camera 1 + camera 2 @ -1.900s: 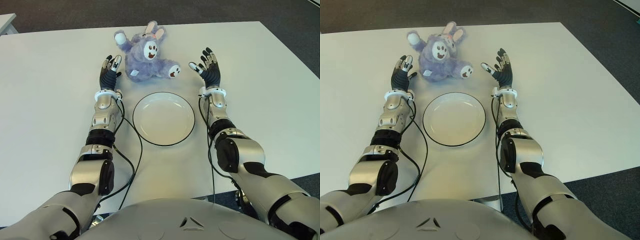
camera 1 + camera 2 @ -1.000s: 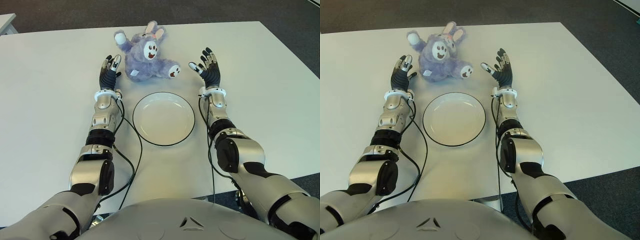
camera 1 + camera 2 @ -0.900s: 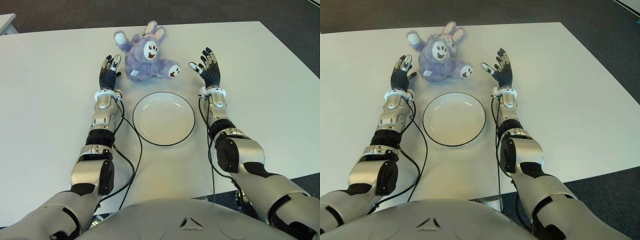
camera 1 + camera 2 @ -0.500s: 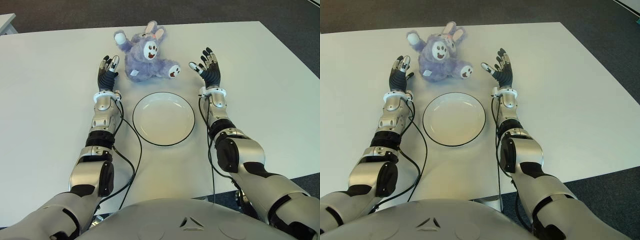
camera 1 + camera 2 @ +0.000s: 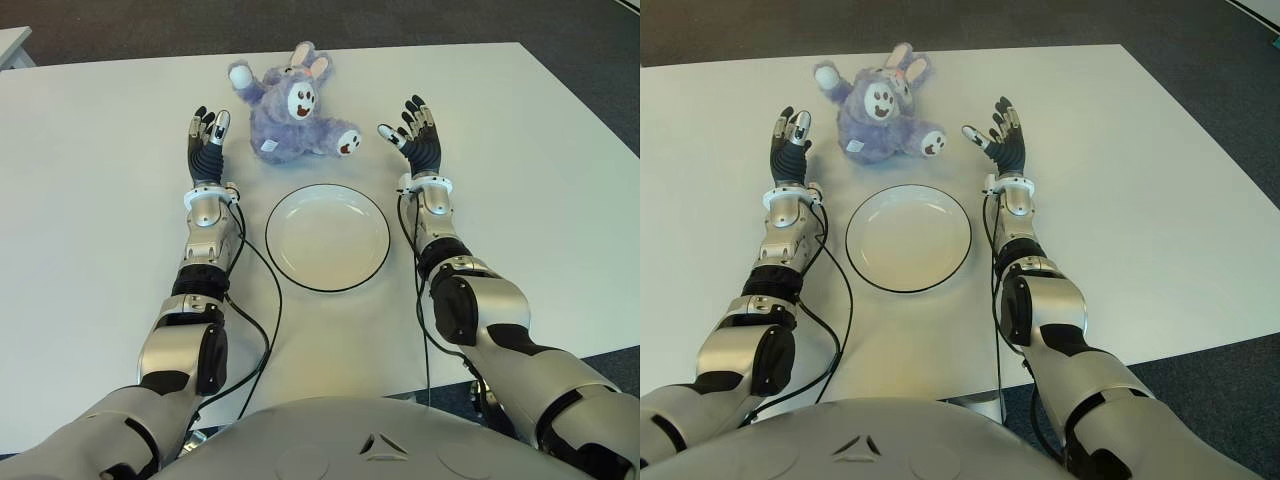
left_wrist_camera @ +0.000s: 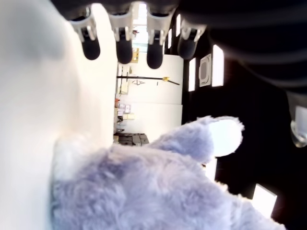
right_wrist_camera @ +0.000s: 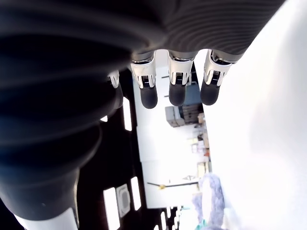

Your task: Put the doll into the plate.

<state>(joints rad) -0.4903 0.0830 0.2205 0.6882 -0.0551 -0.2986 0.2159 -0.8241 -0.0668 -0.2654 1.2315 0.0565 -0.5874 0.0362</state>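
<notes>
Centrally, on the white worktop [image 5: 90, 200]: round white plate with a thin dark rim [image 5: 327, 237], bare. Beyond its far edge, apart from it: purple plush rabbit doll with pink-lined ears [image 5: 291, 110], lying on the worktop, one white-tipped arm raised toward the far left, one white-soled foot pointing right. To the left of the doll, near but not touching: left robot hand [image 5: 204, 147], black fingers [image 6: 123, 45] straight and spread, holding nothing; purple fur close in front of it in the left wrist view. To the right of the doll, just beside the white-soled foot, apart from it: right robot hand [image 5: 417, 136], fingers [image 7: 148, 88] likewise extended and spread, palm turned toward the doll, holding nothing. Along both silver forearms: black cables [image 5: 262, 300] looping over the worktop on either side of the plate.
</notes>
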